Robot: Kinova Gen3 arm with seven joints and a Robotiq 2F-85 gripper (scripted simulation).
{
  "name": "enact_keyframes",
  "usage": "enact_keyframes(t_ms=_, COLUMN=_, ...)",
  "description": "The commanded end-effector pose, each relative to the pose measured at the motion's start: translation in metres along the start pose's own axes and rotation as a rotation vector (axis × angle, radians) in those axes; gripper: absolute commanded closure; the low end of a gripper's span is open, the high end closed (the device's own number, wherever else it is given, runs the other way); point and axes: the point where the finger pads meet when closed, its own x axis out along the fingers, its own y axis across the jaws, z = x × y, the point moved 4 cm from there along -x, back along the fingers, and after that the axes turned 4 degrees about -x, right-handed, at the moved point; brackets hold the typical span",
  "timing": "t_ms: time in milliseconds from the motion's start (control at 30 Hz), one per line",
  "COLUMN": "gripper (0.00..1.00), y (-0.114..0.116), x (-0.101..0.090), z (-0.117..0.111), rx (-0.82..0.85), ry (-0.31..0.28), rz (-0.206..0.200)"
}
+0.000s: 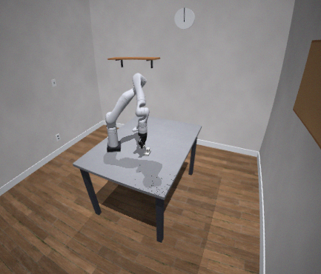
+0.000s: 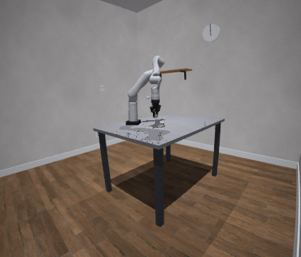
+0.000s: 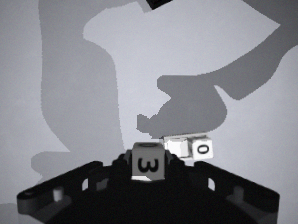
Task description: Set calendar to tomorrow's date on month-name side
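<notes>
Clamped, partly open tool [image 1: 141, 145] [image 2: 156, 114] [image 3: 148, 158], on cube [image 3: 148, 164] marked 3, held above surface [image 1: 170, 137] [image 2: 191, 121] [image 3: 165, 50]; tray [image 1: 147, 153] [image 2: 161, 126] [image 3: 172, 136] just to right in wrist view, bearing cube marked 0 [image 3: 203, 149]

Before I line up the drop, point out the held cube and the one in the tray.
held cube [image 3: 148, 165]: wrist view, face with the 3
cube in the tray [image 3: 202, 149]: wrist view, face with the 0

Pincer above the bench
The pincer [image 2: 156, 114] hangs over the bench [image 2: 191, 124], inward from its edges; the black arm base [image 2: 128, 123] stands near the left edge.
</notes>
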Motion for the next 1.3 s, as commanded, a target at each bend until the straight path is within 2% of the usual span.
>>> enact_keyframes(t_ms=0, gripper=0.72, y=-0.007, x=0.003, z=-0.001, rx=0.1, ry=0.007, rz=-0.011)
enact_keyframes(t_ms=133, gripper=0.72, y=-0.013, x=0.002, z=0.001, rx=0.283, ry=-0.003, rz=-0.011)
enact_keyframes(t_ms=200, gripper=0.72, y=-0.013, x=0.002, z=0.001, rx=0.283, ry=-0.003, rz=-0.011)
enact_keyframes(t_ms=467, gripper=0.72, y=-0.024, x=0.0, z=0.005, rx=0.595, ry=-0.026, rz=-0.01)
enact_keyframes(t_ms=700, gripper=0.72, y=-0.031, x=-0.001, z=0.008, rx=0.795, ry=-0.045, rz=-0.007)
enact_keyframes(t_ms=1267, gripper=0.72, y=-0.038, x=-0.004, z=0.012, rx=0.981, ry=-0.067, rz=-0.002)
